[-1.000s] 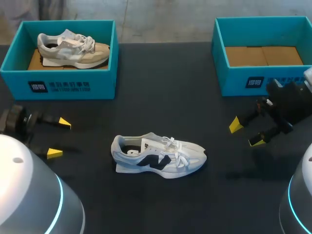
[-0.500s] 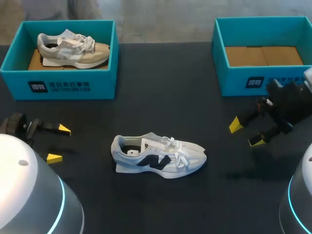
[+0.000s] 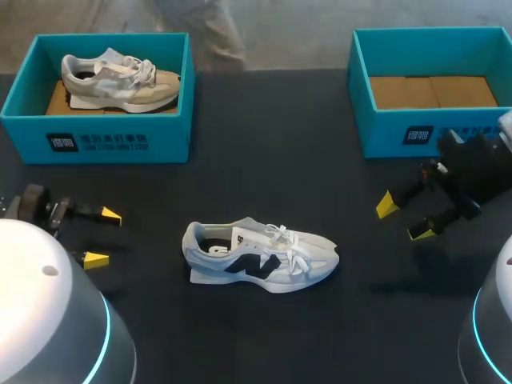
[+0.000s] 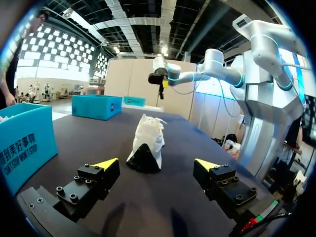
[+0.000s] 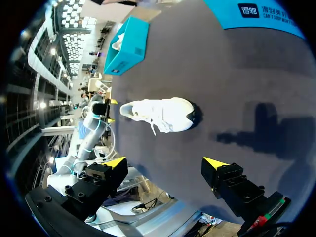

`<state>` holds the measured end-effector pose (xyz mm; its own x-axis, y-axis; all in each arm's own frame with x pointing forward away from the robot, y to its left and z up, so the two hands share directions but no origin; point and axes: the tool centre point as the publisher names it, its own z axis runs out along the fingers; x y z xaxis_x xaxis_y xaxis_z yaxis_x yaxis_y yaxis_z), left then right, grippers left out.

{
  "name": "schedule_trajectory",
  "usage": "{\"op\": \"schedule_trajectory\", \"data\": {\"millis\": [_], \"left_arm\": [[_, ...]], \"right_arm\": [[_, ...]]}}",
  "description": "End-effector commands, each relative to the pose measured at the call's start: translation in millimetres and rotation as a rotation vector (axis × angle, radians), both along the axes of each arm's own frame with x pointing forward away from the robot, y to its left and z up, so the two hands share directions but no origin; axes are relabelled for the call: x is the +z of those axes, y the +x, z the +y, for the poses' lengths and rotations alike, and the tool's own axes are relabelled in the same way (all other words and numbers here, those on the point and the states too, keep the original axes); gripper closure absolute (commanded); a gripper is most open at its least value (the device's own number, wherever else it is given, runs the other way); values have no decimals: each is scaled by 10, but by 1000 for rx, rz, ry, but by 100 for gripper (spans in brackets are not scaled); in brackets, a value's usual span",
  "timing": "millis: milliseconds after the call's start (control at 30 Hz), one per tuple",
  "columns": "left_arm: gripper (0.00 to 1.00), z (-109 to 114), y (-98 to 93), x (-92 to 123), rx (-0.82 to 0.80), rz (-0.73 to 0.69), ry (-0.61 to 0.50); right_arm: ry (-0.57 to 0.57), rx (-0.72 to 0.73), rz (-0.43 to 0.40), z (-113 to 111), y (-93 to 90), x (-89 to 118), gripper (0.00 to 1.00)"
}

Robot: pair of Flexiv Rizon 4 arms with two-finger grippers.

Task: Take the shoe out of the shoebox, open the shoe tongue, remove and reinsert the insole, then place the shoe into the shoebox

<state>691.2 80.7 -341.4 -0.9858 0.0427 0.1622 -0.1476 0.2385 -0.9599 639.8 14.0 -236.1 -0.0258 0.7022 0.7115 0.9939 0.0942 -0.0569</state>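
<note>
White sneaker out on table; our left hand and right hand both gape empty. Tongue looks unopened, hard to tell; next we grip it.

Head cam sits high up behind the robot, looking down over the whole table. Left wrist cam is low on the left side, facing right across the tabletop, fairly close to the white shoe. Right wrist cam is on the right side, higher up, tilted down and leftward. All three share that shoe. The left wrist cam also catches my right arm far off, and the right one my left arm.
</note>
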Motion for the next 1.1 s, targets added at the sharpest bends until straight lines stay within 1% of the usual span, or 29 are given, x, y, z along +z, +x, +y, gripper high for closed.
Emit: {"op": "schedule_trajectory", "data": {"millis": [33, 500, 567, 767, 967, 1100], "left_arm": [[0, 1, -6, 2, 2, -1, 2], [0, 1, -6, 2, 2, -1, 2], [0, -38, -17, -35, -21, -9, -14], [0, -127, -2, -91, -21, -11, -26], [0, -247, -8, -196, -20, -14, 1], [0, -341, -27, -206, -19, -19, 10]], "right_arm": [[-3, -3, -1, 6, -14, -2, 0], [-3, -3, -1, 6, -14, -2, 0], [-3, -3, -1, 6, -14, -2, 0], [-3, -3, -1, 6, -14, -2, 0], [-3, -3, -1, 6, -14, -2, 0], [-3, -3, -1, 6, -14, -2, 0]]}}
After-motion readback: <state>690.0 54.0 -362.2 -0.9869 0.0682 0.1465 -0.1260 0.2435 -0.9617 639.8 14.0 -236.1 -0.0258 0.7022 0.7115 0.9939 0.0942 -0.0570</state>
